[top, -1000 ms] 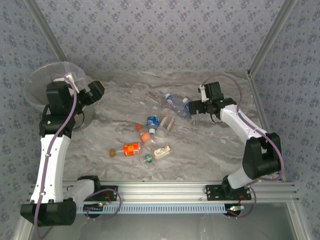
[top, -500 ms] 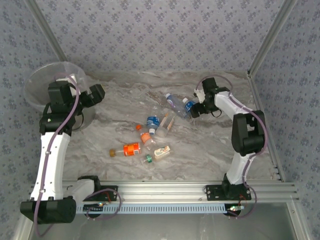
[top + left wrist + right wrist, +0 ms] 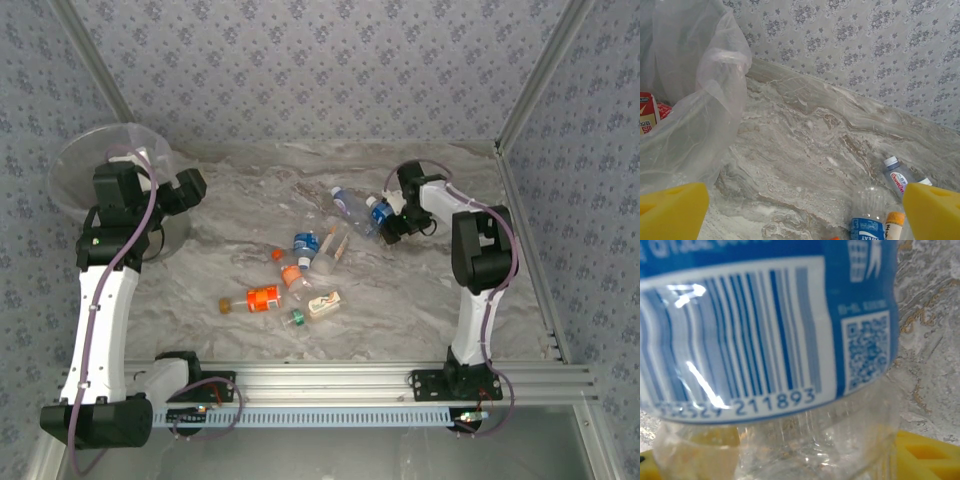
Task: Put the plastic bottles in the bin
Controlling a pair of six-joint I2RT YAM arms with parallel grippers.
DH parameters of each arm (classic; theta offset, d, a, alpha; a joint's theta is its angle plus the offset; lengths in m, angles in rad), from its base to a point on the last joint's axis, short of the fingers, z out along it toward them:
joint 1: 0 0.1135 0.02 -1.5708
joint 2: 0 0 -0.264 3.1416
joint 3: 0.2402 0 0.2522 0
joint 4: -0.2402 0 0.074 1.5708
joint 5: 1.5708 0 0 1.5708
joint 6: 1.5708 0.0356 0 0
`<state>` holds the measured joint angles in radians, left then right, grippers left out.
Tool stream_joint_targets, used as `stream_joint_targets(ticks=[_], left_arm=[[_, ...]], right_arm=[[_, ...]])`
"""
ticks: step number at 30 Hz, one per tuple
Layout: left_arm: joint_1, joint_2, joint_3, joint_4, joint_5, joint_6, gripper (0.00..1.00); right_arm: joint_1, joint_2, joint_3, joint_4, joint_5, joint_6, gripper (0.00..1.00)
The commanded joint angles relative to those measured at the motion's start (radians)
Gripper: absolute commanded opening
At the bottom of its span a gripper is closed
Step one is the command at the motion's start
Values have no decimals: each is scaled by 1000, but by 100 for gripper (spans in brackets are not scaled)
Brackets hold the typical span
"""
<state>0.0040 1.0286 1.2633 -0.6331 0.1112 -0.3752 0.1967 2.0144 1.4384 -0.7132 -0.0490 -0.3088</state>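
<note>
At ten o'clock on the tabletop (image 3: 430, 300): one bin (image 3: 70, 185), round, translucent, lined with a clear bag. One red-and-white label (image 3: 646, 114) shows through the liner.

Left tool (image 3: 196, 184): one, just beside the bin's three o'clock side. Its yellow pads (image 3: 672, 210) are wide apart with nothing between them.

Plastic bottles (image 3: 305, 242): about seven, lying loose from centre toward one o'clock. The count is uncertain where they overlap. They include one orange-labelled bottle (image 3: 263, 298) at the seven o'clock end of the scatter.

Right tool (image 3: 386, 222): one, at two o'clock, up against one blue-labelled bottle (image 3: 376, 212) whose barcode (image 3: 740, 350) sits close to the wrist camera. Yellow shows below and behind the clear plastic, but I cannot tell whether the fingers are clamped.

Edges: patterned wall (image 3: 320, 70) along twelve o'clock, one metal rail (image 3: 330, 378) along six o'clock.

Open room: bare tabletop from three to five o'clock, and a bare strip between the bin and the scatter.
</note>
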Motion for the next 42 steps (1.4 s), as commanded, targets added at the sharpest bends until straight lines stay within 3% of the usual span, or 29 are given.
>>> stream_joint_targets(ticks=[1, 4, 8, 11, 20, 24, 31, 36, 42], left_arm=[[-2, -13, 26, -6, 1, 4, 99], [-3, -13, 24, -3, 17, 2, 99], [-3, -12, 19, 5, 33, -2, 99], [-3, -9, 12, 18, 42, -7, 99], [-3, 23, -10, 74, 143, -71, 99], [-15, 44, -56, 176, 257, -171, 99], [-153, 133, -93, 318, 340, -252, 99], [-261, 230, -60, 394, 406, -266, 98], [-357, 338, 38, 397, 403, -225, 88]], right_arm=[[0, -18, -17, 21, 9, -5, 63], [-2, -67, -55, 61, 37, 14, 52], [-1, -171, -128, 147, 83, 47, 28], [1, -249, -175, 186, 105, 70, 0], [25, -455, -287, 265, 24, 242, 0], [39, -529, -335, 358, -113, 358, 0], [130, -560, -366, 499, -249, 488, 0], [234, -536, -320, 499, -324, 443, 0], [311, -516, -266, 498, -404, 416, 0]])
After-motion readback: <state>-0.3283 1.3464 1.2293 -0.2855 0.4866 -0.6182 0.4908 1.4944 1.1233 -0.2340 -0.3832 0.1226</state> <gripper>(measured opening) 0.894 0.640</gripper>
